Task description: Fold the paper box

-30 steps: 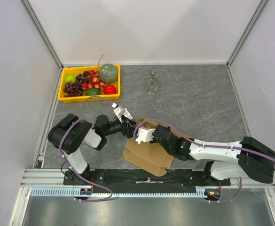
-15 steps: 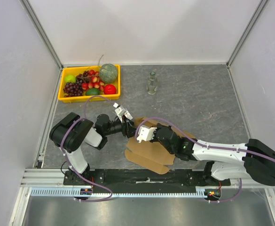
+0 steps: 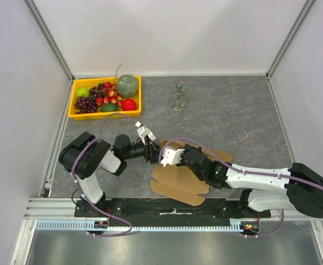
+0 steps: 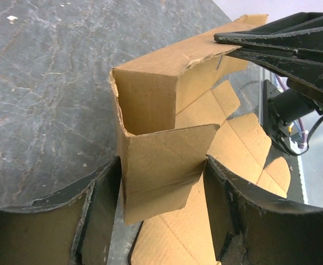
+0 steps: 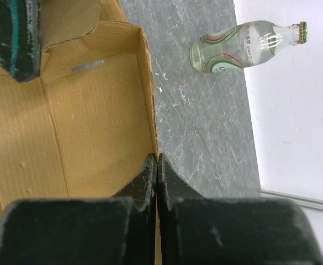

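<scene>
**Both hands at the box's raised corner**

The paper box [image 3: 179, 185] lies at the near middle of the grey desk [image 3: 233, 116]. It is mostly flat, with one wall and a corner flap standing at its far left end. The right hand [image 5: 157, 165] is clamped on that wall's top edge, fingers pressed together. The left hand [image 4: 162, 182] has its fingers apart either side of the upright flap, whose edges reach both. Whether they squeeze it cannot be told.
</scene>
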Controlling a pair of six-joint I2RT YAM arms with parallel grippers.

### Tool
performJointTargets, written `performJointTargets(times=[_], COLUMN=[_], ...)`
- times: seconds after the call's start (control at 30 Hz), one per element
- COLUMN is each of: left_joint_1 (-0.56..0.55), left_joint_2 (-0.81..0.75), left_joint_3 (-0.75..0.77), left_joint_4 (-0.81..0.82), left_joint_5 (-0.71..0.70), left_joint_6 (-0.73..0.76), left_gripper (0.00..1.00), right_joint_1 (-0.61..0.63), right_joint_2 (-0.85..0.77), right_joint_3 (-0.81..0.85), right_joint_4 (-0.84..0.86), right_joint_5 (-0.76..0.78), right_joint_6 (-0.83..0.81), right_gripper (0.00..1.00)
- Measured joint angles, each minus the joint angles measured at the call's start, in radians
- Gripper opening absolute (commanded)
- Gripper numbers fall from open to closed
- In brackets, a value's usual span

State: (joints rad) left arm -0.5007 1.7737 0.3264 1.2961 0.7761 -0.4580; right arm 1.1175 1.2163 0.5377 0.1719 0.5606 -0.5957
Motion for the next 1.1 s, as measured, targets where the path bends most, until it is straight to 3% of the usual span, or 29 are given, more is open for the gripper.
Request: performJointTargets(times=[0.17, 0.23, 0.33, 0.53, 0.73, 1.1], left_joint_1=[-0.009, -0.012, -0.013, -0.012, -0.011, -0.009], left_joint_2=[0.000, 0.000, -0.003, -0.026, -0.027, -0.027], left_joint_3=[-0.001, -0.003, -0.006, -0.011, -0.011, -0.011], left_joint_4=[0.002, 0.006, 0.009, 0.010, 0.012, 0.012], left_joint_5=[0.027, 0.043, 0.064, 0.089, 0.092, 0.034], left_joint_6=[-0.034, -0.050, -0.071, -0.100, -0.114, -0.101], left_gripper=[0.81, 0.91, 0.94, 0.93, 0.80, 0.79], right_joint_1=[0.000, 0.002, 0.004, 0.005, 0.005, 0.005], right_joint_2=[0.000, 0.000, 0.000, -0.001, -0.016, -0.025], right_joint_3=[0.000, 0.000, 0.000, 0.000, -0.003, -0.008], right_joint_4=[0.000, 0.000, 0.001, 0.006, 0.008, 0.008], right_joint_5=[0.004, 0.005, 0.005, 0.016, 0.017, 0.009], right_joint_6=[0.000, 0.000, 0.001, 0.001, 0.002, 0.006], right_gripper=[0.00, 0.00, 0.00, 0.00, 0.00, 0.00])
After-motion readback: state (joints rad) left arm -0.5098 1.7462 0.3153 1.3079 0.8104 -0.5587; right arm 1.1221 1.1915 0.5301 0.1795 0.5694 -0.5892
